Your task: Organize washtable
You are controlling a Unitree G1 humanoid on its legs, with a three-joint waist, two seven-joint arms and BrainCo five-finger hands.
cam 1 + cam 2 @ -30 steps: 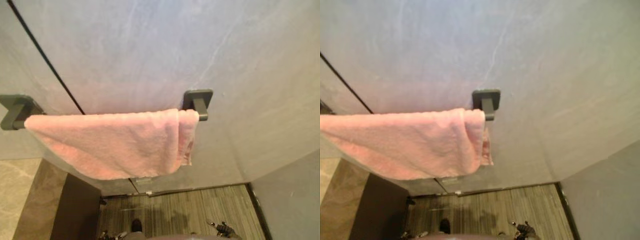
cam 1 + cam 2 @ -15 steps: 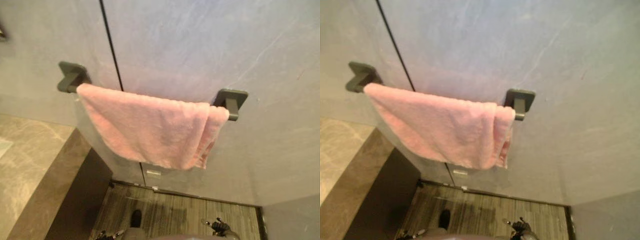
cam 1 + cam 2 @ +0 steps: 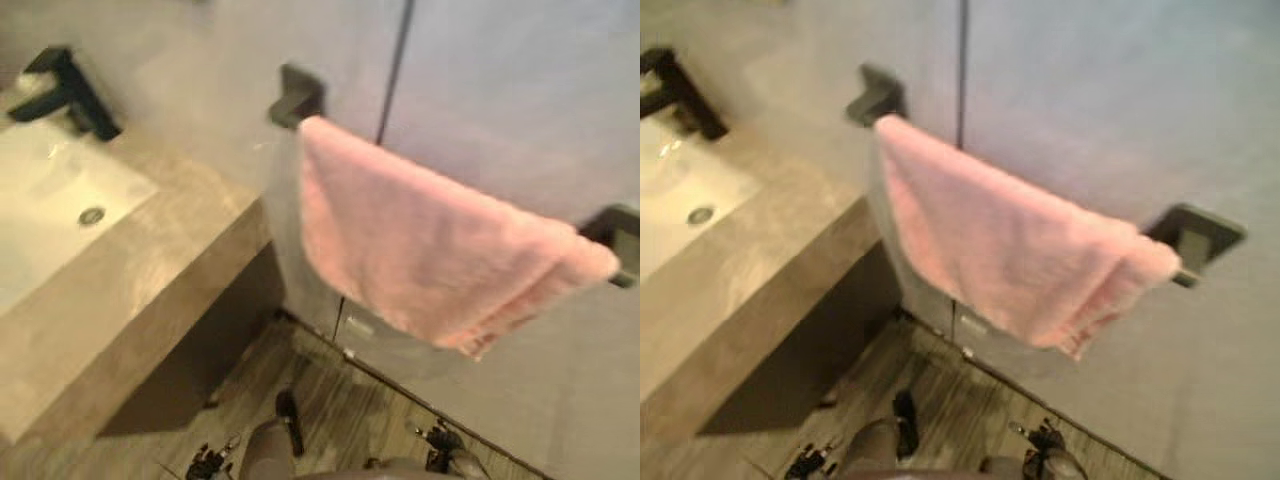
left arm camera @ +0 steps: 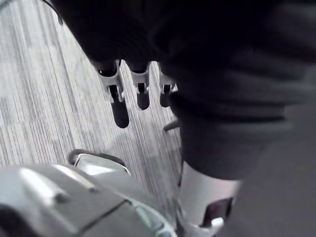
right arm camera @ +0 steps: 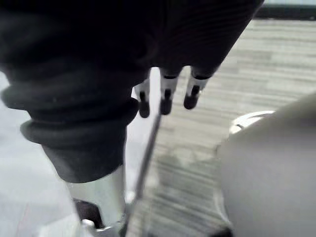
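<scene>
Towel (image 3: 430,250) hung over the wall rail (image 3: 295,95), well above both hands. Left hand (image 4: 114,91) and right hand (image 5: 167,91) hung low over the floor (image 5: 256,59), fingers relaxed, holding nothing. Bench (image 3: 150,270) with sink (image 3: 50,200) stood on the left hand's side.

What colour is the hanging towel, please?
Pink; the towel shows best in the right eye view.
</scene>
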